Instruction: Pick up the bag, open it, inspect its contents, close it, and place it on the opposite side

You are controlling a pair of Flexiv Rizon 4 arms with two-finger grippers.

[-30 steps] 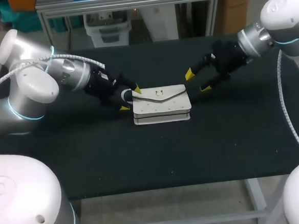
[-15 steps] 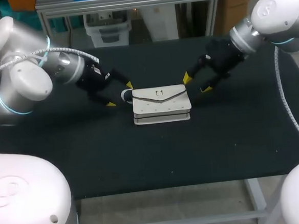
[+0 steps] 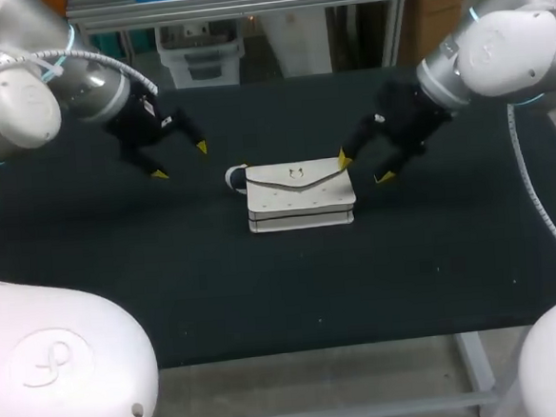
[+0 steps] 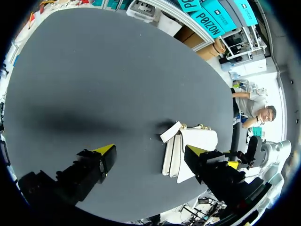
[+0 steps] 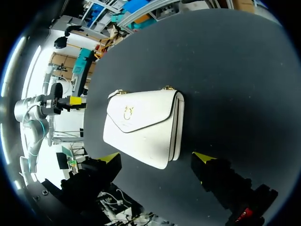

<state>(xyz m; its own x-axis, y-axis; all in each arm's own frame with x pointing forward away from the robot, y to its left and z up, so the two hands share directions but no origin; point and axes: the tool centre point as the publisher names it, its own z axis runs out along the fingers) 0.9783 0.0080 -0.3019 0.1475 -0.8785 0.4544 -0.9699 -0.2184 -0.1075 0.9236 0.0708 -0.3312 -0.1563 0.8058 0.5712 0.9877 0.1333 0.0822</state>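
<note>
Your smooth white rectangular bag [image 3: 301, 195] lies flat, lengthwise between your left pincer [image 3: 180, 161] and right pincer [image 3: 365, 166], both spread apart.

We see a white bag [image 3: 300, 195] lying flat near the middle of the dark bench [image 3: 168, 273], front side up. Its pointed envelope flap is shut, with a small gold clasp [image 5: 127, 113] near the tip.

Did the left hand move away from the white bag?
Yes. The left hand pulled back leftward, away from the white bag, which lies where it was.
</note>
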